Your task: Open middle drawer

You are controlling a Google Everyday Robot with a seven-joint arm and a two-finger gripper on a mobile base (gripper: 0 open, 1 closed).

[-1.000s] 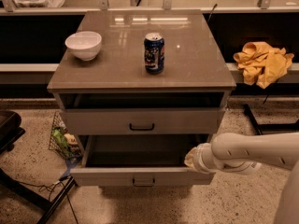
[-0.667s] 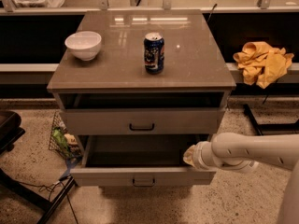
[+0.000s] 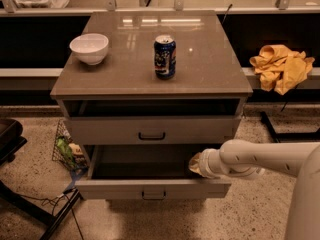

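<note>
Cabinet w/ tabletop (image 3: 200,69): middle drawer (image 3: 115,189) sits under the upper one, pulled well out, so prob. nearly done. Gripper (image 3: 196,164) is inside it at the right end, just behind the front panel; grip state can't tell. Moving left & down, drawer still. Yellow cloth (image 3: 281,66), bowl (image 3: 89,48), can (image 3: 164,57) sit clear of the drawer's path.

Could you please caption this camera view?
Claw at the right end of the open middle drawer; can and bowl above.

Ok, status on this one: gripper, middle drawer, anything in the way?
Gripper at right end of middle drawer, inside, behind its front panel. Drawer pulled well out, interior showing. No obstruction seen ahead of it.
</note>
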